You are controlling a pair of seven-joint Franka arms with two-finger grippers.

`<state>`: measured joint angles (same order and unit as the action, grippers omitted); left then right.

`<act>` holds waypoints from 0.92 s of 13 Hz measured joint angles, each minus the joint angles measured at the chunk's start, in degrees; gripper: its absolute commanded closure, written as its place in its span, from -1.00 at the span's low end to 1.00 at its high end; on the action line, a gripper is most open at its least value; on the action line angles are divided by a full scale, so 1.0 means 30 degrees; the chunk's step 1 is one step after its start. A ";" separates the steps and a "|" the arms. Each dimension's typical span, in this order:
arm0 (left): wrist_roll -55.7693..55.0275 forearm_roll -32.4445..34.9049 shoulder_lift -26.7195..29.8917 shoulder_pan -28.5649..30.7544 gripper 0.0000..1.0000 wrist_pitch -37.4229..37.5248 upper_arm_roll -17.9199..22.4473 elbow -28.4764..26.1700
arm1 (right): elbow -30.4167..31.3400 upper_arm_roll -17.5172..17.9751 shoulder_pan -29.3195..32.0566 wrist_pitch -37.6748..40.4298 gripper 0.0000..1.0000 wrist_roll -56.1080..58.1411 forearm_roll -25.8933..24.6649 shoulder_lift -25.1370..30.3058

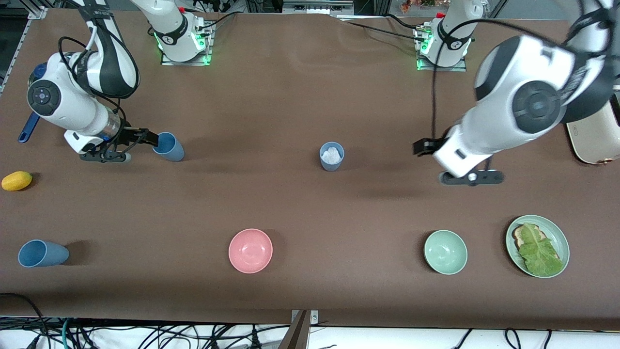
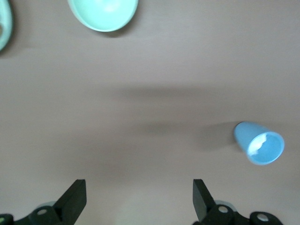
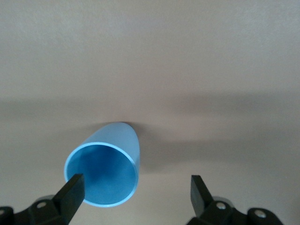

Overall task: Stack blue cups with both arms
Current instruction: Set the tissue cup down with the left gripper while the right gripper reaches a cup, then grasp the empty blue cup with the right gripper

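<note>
The right gripper [image 1: 145, 137] is hanging low at its own arm's end of the table, its fingers [image 3: 70, 192] standing wide apart and gripping nothing. Directly ahead of those fingers a bright blue cup [image 1: 169, 146] is standing upright on the table, mouth up, its long axis vertical. In the right wrist view the cup [image 3: 104, 166] is sitting off-centre in the gap: its rim is crowding one finger, possibly touching it, while the other finger is standing well clear. So the relation that matters is this offset; judging from it, the gripper needs to shift sideways toward the cup before closing, or the nearer finger could nudge it over.

The left gripper [image 1: 424, 145] is hovering over bare table toward its own arm's end, fingers [image 2: 75, 199] likewise apart and empty. A second cup [image 1: 332, 156], duller blue with something white inside, is standing upright near the middle of the table, ahead of this gripper and off to one side, well apart from it. The left arm is clearly the nearer one to that cup.

A third blue cup [image 1: 42, 253] is standing upright, well away from both grippers.
</note>
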<state>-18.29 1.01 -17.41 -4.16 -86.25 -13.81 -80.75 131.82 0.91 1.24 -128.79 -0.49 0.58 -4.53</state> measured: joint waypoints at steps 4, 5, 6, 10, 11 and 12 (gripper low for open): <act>0.2348 0.0437 0.3380 0.1428 -1.00 0.0821 0.0602 -0.1213 | 0.0461 -0.0165 0.0011 -0.0895 -1.00 0.0344 0.0000 -0.0613; 0.2675 0.0438 0.4047 0.1702 -1.00 0.0631 0.1180 -0.1673 | 0.0475 -0.0164 0.0009 -0.1022 -0.99 0.0374 0.0000 -0.0828; 0.2940 0.0438 0.4518 0.1772 -1.00 0.0041 0.1829 -0.2143 | 0.0484 -0.0162 0.0008 -0.1176 -0.98 0.0412 0.0000 -0.1023; 0.3185 0.0384 0.6186 0.1630 -1.00 -0.2322 0.2813 -0.5436 | 0.0489 -0.0164 0.0009 -0.1804 0.12 0.0481 0.0000 -0.1739; 0.3270 0.0301 0.6457 0.1569 -1.00 -0.2445 0.2946 -0.5906 | 0.0488 -0.0166 0.0009 -0.1860 0.55 0.0489 0.0000 -0.1820; 0.3590 0.0232 0.6624 0.1507 -1.00 -0.2518 0.3025 -0.6156 | 0.0487 -0.0167 0.0010 -0.1888 0.90 0.0492 0.0000 -0.1874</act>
<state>-7.52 1.71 2.47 0.36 -93.80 -4.74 -99.22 133.28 0.41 1.27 -134.45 0.98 0.58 -10.15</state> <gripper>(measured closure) 0.000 0.291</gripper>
